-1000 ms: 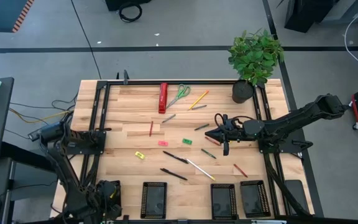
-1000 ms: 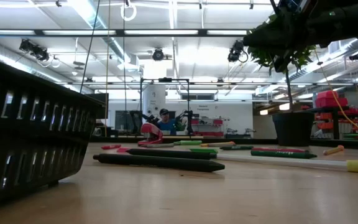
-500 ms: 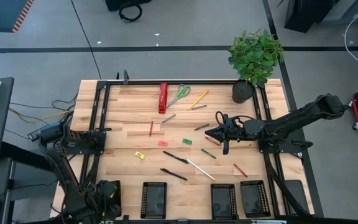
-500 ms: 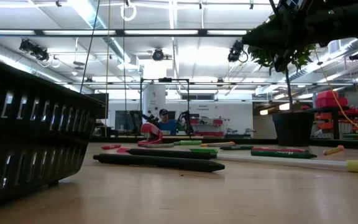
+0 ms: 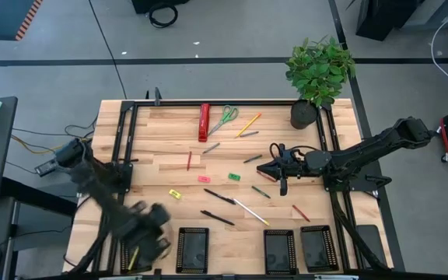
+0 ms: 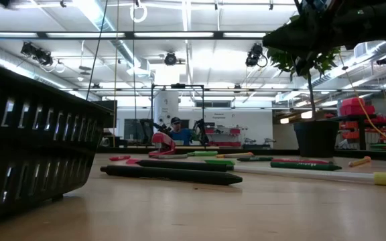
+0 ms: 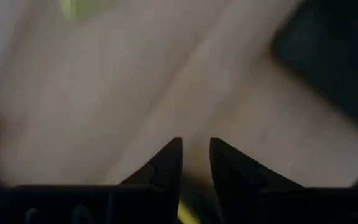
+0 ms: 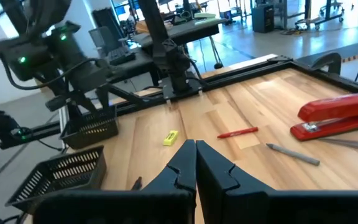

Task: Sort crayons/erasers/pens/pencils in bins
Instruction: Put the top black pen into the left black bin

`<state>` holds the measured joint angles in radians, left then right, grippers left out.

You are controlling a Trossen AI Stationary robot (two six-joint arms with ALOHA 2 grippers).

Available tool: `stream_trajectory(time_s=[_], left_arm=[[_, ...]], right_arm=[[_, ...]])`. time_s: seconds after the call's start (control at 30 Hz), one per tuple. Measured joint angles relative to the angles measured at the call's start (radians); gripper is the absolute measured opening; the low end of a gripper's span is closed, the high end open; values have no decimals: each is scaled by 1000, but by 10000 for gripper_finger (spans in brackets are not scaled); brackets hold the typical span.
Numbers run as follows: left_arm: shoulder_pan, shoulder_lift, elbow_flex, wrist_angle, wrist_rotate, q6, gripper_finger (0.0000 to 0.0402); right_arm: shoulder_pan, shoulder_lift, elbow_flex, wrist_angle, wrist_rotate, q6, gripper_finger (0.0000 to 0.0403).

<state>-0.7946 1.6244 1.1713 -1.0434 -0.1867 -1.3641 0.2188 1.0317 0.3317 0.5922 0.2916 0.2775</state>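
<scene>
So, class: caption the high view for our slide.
Pens, pencils and crayons lie scattered on the wooden table; four black mesh bins wait along its near edge.
</scene>
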Motion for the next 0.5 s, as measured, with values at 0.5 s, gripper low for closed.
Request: stream_trajectory(time_s=[0.5], left_arm=[[626,-3,127,178,62,1036,94]], right_arm=[[-1,0,0,-23,-9,-151,11]])
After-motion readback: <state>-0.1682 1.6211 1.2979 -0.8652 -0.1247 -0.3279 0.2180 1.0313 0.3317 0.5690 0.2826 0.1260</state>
